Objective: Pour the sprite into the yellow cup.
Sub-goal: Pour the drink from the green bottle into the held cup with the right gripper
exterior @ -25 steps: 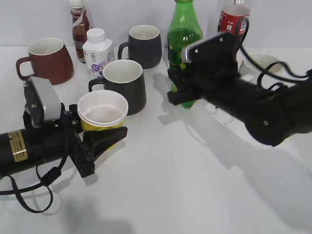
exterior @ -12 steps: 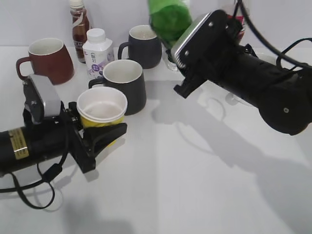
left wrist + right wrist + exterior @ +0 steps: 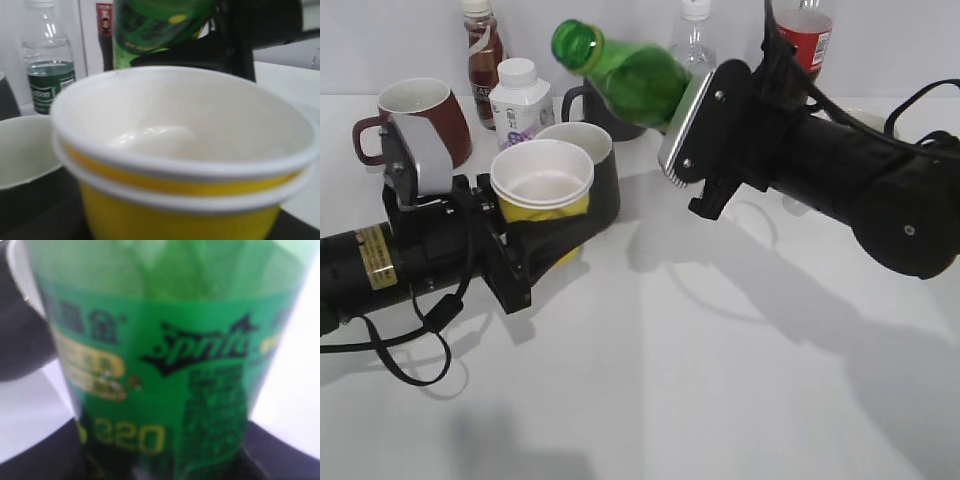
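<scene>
My right gripper [image 3: 672, 105] is shut on the sprite [image 3: 625, 75], a green bottle held in the air and tilted to the left, its neck above and just right of the yellow cup [image 3: 542, 190]. The sprite's label fills the right wrist view [image 3: 160, 370]. My left gripper [image 3: 525, 250] is shut on the yellow cup and holds it upright, lifted in front of a dark mug. The cup fills the left wrist view [image 3: 180, 165], double-rimmed and white inside, with the sprite [image 3: 155, 25] right above its far rim.
A dark mug [image 3: 590, 170] stands right behind the cup. A brown-red mug [image 3: 415, 115], a small white bottle [image 3: 515, 100] and a brown bottle [image 3: 482, 45] stand at the back left. A clear water bottle [image 3: 695, 30] and a cola bottle [image 3: 802, 35] stand at the back.
My right gripper has lifted the sprite off the table and tilted it leftward toward the cup. My left gripper has raised the yellow cup and moved it slightly right.
</scene>
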Available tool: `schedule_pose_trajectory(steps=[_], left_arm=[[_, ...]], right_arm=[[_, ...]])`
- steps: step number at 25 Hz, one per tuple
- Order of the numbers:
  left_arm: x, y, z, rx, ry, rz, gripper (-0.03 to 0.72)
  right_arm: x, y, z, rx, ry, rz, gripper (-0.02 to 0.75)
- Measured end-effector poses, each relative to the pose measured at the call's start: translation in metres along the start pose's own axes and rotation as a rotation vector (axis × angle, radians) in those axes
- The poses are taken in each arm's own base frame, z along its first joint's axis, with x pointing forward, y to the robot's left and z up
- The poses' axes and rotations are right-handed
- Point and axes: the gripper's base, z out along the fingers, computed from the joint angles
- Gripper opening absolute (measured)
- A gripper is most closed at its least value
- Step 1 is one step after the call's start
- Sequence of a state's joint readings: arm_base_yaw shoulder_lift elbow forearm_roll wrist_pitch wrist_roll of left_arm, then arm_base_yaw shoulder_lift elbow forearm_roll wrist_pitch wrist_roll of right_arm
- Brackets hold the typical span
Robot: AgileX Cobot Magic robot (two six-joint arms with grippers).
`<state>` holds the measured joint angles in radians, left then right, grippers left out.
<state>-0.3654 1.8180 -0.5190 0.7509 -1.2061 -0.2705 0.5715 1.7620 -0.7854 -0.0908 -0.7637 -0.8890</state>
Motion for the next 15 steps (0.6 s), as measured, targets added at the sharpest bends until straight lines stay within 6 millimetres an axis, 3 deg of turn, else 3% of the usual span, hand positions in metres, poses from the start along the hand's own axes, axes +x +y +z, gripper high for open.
schedule_pose_trajectory(steps=[15], left_arm=[[0.0,-0.013,0.005,0.072,0.009,0.007,0.42]], right_arm=[[-0.001,0.002,0.0,-0.015,-0.018,-0.244,0.363]])
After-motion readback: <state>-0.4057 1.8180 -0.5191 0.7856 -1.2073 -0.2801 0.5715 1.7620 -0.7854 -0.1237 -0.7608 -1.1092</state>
